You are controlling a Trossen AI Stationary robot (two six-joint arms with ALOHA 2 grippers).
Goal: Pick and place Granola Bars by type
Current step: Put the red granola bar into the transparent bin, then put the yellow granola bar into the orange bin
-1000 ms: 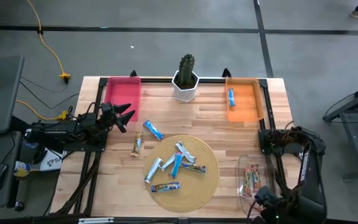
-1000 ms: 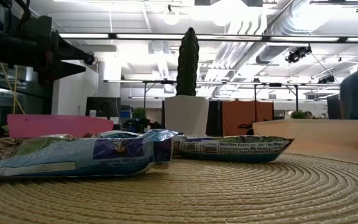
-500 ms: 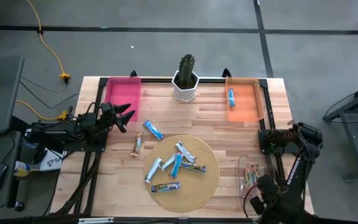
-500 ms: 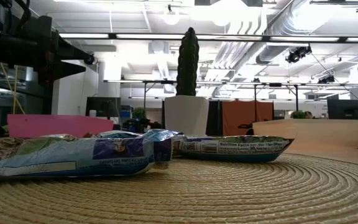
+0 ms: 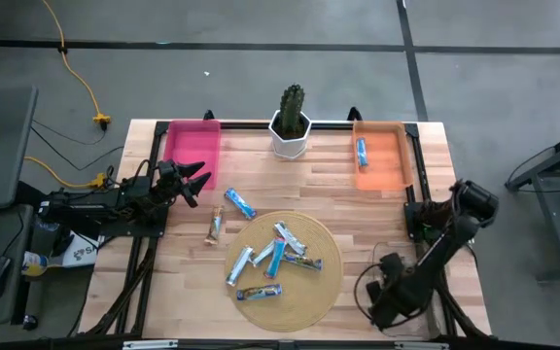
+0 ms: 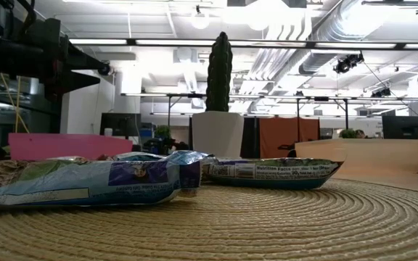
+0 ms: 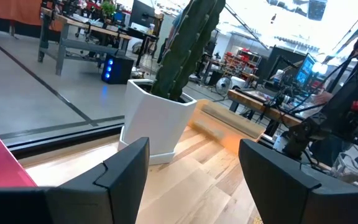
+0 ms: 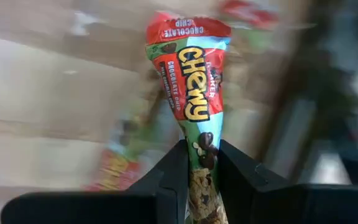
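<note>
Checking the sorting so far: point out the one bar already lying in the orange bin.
The blue-and-white bar in the orange bin; every other blue bar lies on the table or the round mat.

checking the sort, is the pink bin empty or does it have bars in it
Empty, as far as shown: in the high view the pink bin shows only bare pink floor, while the orange bin holds one blue bar.

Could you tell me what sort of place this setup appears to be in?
Probably an open-plan robotics lab or workshop: exposed ceiling ducts, workbenches with monitors, and a wooden table on a bare concrete floor.
</note>
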